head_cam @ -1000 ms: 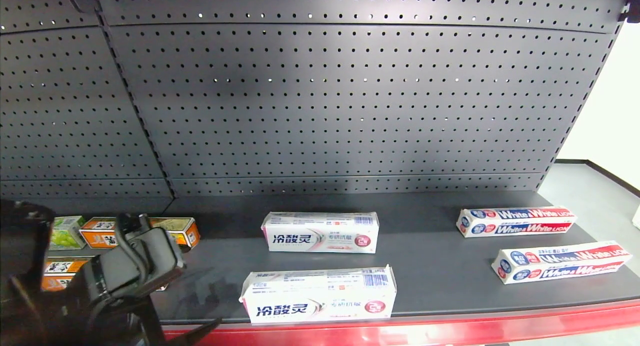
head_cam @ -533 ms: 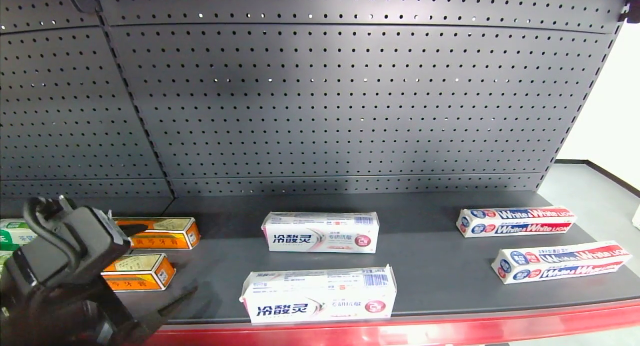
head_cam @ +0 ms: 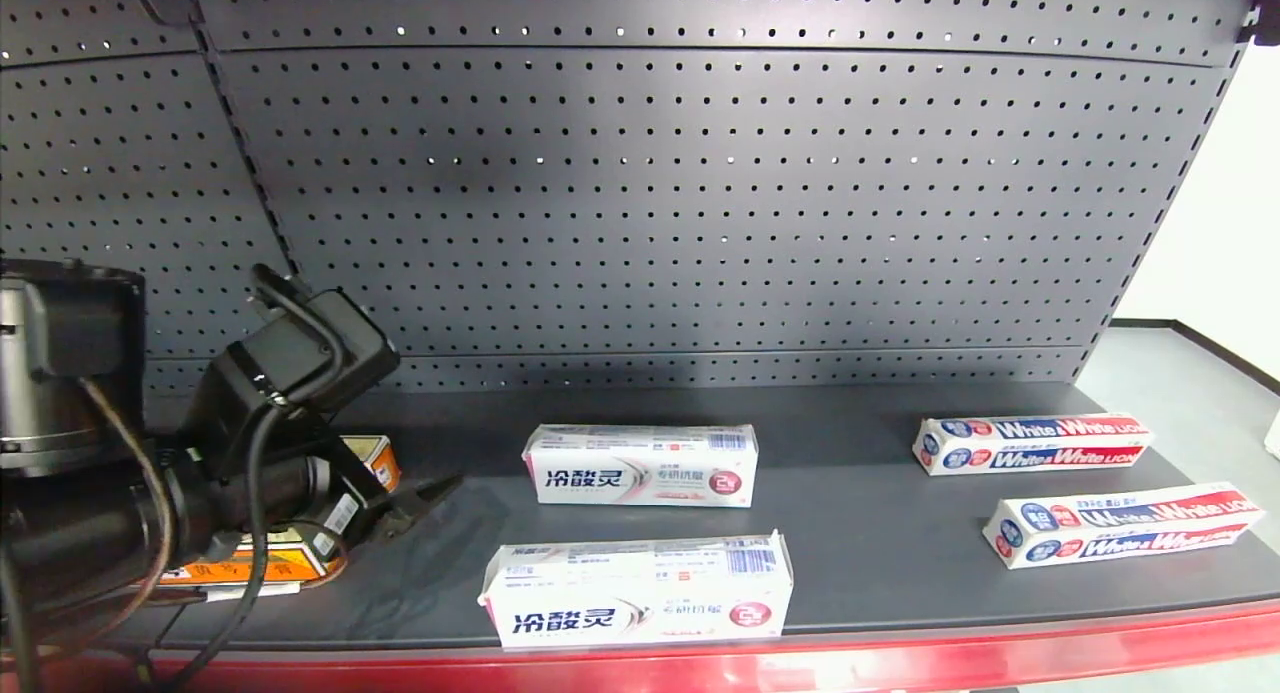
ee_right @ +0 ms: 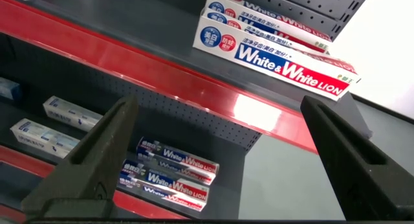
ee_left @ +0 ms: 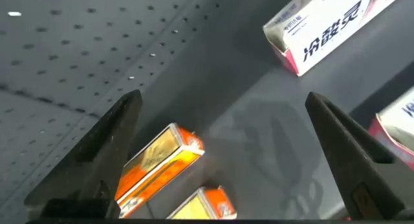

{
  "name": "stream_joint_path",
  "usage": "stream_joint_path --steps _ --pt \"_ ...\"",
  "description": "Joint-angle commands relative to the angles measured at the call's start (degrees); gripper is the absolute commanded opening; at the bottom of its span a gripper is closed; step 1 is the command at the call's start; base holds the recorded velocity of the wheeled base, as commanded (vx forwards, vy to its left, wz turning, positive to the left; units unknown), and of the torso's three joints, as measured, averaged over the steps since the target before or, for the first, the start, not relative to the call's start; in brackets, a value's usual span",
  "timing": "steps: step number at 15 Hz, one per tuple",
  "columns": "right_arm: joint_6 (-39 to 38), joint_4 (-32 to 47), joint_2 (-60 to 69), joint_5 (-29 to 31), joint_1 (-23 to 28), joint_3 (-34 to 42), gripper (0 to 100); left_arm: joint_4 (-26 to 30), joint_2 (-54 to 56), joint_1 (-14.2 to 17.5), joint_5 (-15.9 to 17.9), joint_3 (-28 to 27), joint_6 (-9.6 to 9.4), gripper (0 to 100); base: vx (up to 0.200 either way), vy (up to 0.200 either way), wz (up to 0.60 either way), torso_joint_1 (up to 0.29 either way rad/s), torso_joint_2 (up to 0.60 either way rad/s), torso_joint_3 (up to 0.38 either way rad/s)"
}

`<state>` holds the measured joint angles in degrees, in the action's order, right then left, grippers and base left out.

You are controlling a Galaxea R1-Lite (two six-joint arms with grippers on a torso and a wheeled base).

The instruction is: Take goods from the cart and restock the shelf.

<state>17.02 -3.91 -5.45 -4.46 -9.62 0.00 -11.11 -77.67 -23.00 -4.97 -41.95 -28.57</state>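
My left gripper hangs open and empty low over the left part of the dark shelf. Two orange boxes lie partly hidden under it. In the left wrist view the same orange boxes show between the spread fingers of the left gripper. Two white toothpaste boxes lie mid-shelf, just right of the gripper. My right gripper is open and empty, out in front of the shelf's red edge.
Two red, white and blue toothpaste boxes lie at the shelf's right end, also visible as boxes in the right wrist view. A perforated back panel closes the rear. Lower shelves hold more boxes. Bare shelf lies between the box groups.
The left arm rose from the lower left corner and swung right over the orange boxes, its open gripper now pointing toward mid-shelf. The boxes have not moved.
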Motion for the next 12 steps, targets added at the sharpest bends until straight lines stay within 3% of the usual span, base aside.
stream_joint_path --steps 1,9,12 --pt "-0.06 -0.04 -0.09 0.16 -0.05 0.00 100 0.12 -4.60 0.24 -0.12 -1.47 -0.08 100 0.000 0.000 0.00 0.000 0.00 0.000" --pt "-0.14 0.05 -0.09 0.16 -0.05 -0.09 100 0.65 -4.86 -0.29 -0.04 -0.85 -0.87 100 0.000 0.000 0.00 0.000 0.00 0.000" --pt "-0.23 0.05 -0.09 0.16 -0.05 0.00 100 0.38 -2.67 -0.64 -0.04 3.63 -0.78 100 0.000 0.000 0.00 0.000 0.00 0.000"
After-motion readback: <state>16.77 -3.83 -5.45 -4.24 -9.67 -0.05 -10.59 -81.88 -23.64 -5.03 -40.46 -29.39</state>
